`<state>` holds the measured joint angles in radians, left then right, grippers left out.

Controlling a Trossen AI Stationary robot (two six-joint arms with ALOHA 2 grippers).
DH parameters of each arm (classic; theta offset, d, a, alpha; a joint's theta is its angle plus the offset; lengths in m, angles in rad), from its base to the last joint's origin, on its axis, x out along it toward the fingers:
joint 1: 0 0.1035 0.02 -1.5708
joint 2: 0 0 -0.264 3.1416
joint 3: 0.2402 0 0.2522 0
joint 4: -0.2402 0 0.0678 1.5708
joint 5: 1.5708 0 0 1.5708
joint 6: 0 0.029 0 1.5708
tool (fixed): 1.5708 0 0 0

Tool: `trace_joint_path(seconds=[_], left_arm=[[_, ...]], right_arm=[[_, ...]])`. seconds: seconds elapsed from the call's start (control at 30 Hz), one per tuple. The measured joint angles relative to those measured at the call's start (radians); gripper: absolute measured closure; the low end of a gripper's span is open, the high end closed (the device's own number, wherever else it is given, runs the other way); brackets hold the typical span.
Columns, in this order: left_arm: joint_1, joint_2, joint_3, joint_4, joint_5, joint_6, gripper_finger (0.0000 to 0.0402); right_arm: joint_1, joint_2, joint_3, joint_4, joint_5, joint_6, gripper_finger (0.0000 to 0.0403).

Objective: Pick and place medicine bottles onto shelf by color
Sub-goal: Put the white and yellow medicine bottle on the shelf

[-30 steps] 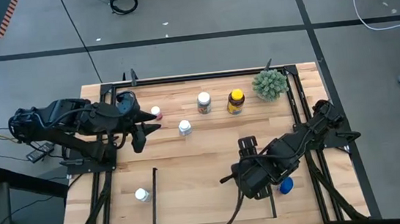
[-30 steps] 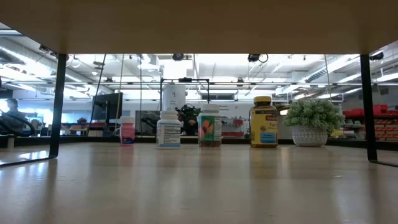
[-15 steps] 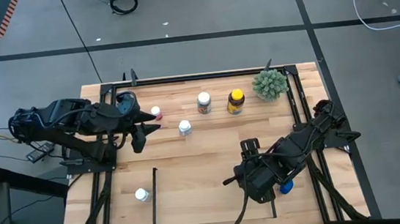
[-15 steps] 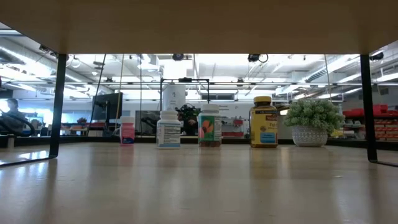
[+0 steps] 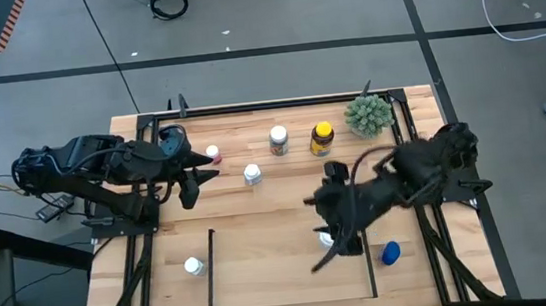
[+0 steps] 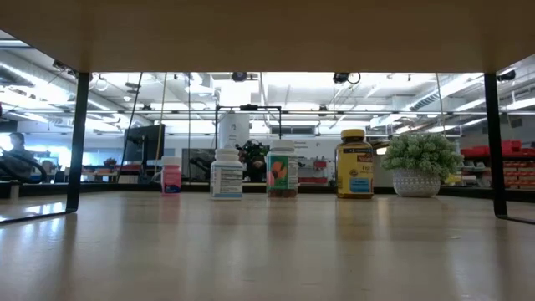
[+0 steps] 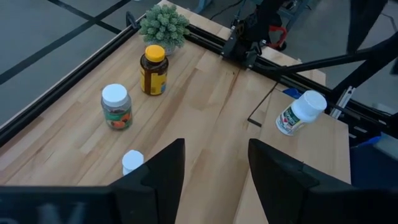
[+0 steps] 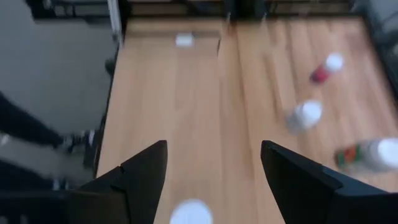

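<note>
Over the middle right of the table, the right gripper [image 5: 333,230] hangs just inside the shelf's [image 5: 285,272] right black bar, fingers [image 8: 142,177] spread wide with nothing between them. Directly below it stands a white-capped bottle [image 8: 191,213], its cap seen end-on, so its long axis is probably vertical; motion blur makes this uncertain. Just beyond the bar, outside the shelf, the blue bottle [image 5: 391,253] stands close to the gripper.

Farther off, toward the table's back edge, stand the amber bottle with yellow cap [image 5: 322,138], a white-capped bottle with a colourful label [image 5: 278,139], a smaller white bottle [image 5: 252,175] and the reddish bottle [image 5: 213,155]. The low view shows all four upright, caps up. A spiky green plant [image 5: 368,115] in a pale pot sits in the back corner beside the amber bottle. None of these stands between the right gripper and the shelf.

The left gripper [image 5: 193,176] waits at the table's left side, fingers [image 7: 160,171] apart and empty, near the reddish bottle. One more white-capped bottle [image 5: 195,266] stands just outside the shelf's left bar.
</note>
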<state>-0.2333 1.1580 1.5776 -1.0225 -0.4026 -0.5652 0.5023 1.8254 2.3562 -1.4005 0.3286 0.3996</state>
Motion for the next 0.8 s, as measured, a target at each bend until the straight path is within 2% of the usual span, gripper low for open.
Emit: trace_joint_path(seconds=[0.33,0.43,0.53,0.6,0.7,0.8], left_arm=[[0.000,0.000,0.000,0.000,0.000,0.000,0.0214],[0.000,0.000,0.000,0.000,0.000,0.000,0.0215],[0.000,0.000,0.000,0.000,0.000,-0.004,0.0216],[0.000,0.000,0.000,0.000,0.000,-0.019,0.0215],[0.000,0.000,0.000,0.000,0.000,-0.026,0.0212],[0.000,0.000,0.000,0.000,0.000,-0.026,0.0212]], right_arm=[[-0.128,-0.006,0.000,0.336,-0.058,-0.253,0.0136],[-0.170,-0.007,0.000,0.484,0.004,-0.347,0.0136],[-0.206,-0.011,0.000,0.687,0.105,-0.360,0.0139],[-0.229,-0.012,0.000,0.791,0.123,-0.370,0.0139],[-0.270,-0.006,0.002,0.825,0.093,-0.344,0.0139],[-0.325,-0.002,-0.010,0.760,-0.010,-0.224,0.0140]])
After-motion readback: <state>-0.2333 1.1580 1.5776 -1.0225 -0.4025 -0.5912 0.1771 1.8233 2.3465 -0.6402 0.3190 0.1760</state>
